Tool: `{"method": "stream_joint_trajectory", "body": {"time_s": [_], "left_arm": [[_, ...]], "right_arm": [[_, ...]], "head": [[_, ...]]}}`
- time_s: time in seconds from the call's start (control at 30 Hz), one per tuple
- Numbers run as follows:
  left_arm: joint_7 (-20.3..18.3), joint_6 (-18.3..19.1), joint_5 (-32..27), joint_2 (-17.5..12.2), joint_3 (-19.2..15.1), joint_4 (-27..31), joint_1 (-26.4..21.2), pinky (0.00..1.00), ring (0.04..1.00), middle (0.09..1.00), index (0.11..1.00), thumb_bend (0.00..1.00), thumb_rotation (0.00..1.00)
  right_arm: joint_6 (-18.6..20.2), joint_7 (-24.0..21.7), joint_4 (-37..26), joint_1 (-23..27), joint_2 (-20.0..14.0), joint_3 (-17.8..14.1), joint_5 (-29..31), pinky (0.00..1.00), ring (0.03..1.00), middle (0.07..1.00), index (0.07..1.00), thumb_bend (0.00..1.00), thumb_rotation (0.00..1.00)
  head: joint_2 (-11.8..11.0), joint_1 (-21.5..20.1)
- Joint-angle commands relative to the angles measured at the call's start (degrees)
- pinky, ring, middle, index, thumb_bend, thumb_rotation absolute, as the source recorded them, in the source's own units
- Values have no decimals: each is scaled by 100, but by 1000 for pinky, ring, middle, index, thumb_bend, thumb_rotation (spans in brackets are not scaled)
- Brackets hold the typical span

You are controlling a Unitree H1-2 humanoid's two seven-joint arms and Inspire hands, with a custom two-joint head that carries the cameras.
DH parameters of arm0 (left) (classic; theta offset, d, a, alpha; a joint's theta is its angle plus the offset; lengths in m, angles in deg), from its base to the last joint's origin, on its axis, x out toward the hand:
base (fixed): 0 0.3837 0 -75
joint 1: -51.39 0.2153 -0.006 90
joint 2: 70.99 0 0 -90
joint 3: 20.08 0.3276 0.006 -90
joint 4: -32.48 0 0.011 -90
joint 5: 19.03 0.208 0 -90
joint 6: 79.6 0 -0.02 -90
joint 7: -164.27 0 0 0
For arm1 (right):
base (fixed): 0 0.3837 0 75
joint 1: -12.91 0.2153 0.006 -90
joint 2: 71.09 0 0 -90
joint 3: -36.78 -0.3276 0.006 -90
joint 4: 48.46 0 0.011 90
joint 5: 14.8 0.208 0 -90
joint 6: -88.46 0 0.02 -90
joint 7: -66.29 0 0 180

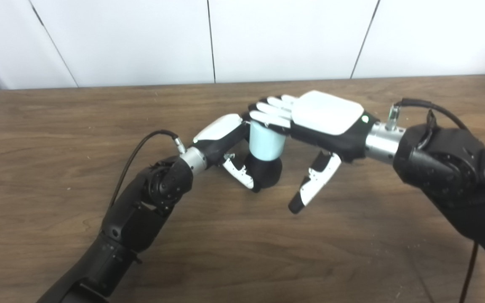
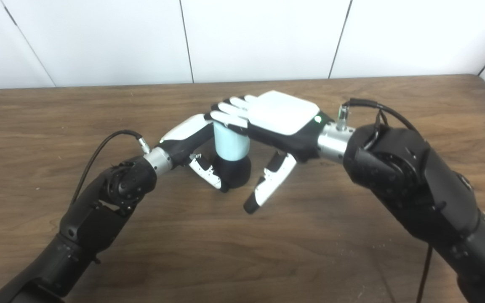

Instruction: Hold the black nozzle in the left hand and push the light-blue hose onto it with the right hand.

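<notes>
The light-blue hose point(image 1: 266, 143) stands upright as a short cylinder on top of the black nozzle point(image 1: 268, 171), mid-table. My left hand point(image 1: 221, 136) is shut on the nozzle, with its thumb across the front and its fingers hidden behind the hose. From the right, my right hand point(image 1: 326, 112) reaches palm-down over the hose. Its straight fingers point(image 1: 270, 112) lie flat on the hose's top end. The right thumb point(image 1: 315, 185) hangs down, well apart from the hose and touching nothing. In the right eye view the hose point(image 2: 230, 143) and nozzle point(image 2: 236, 171) look the same.
The brown wooden table point(image 1: 242, 252) reaches a white panelled wall point(image 1: 284, 38) at the back. Black cables loop off both wrists, the left one point(image 1: 141, 145) and the right one point(image 1: 427, 105). Nothing else lies on the table.
</notes>
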Motion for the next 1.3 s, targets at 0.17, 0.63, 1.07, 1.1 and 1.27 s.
{"method": "stream_joint_trajectory", "body": {"time_s": [0.17, 0.63, 1.07, 1.1, 1.27], "left_arm": [[-248, 263, 58, -62, 49, -44, 42, 1000, 619, 474, 492, 526, 0], [-219, 242, 57, -64, 64, -78, 38, 1000, 620, 471, 494, 526, 0], [-157, 132, 69, -59, 87, -144, 56, 1000, 619, 479, 490, 526, 0], [-152, 122, 71, -61, 89, -146, 63, 1000, 619, 479, 490, 526, 0], [-135, 74, 86, -61, 91, -183, 75, 1000, 619, 479, 490, 526, 0]], "right_arm": [[299, -694, 45, -208, -157, 295, 62, 1000, 1000, 1000, 1000, 880, 759], [-278, 258, 184, 104, 215, -209, 368, 1000, 1000, 1000, 1000, 873, 647], [267, 1323, 96, -110, 1182, -1416, -102, 776, 957, 1000, 1000, 868, 317], [378, 1312, 46, -143, 1206, -1468, -101, 768, 957, 1000, 1000, 880, 312], [769, 1296, -93, -246, 1235, -1684, 141, 776, 943, 1000, 1000, 901, 277]], "head": [[25, 6], [-33, -8], [-106, -16], [-121, -11], [-115, -13]]}}
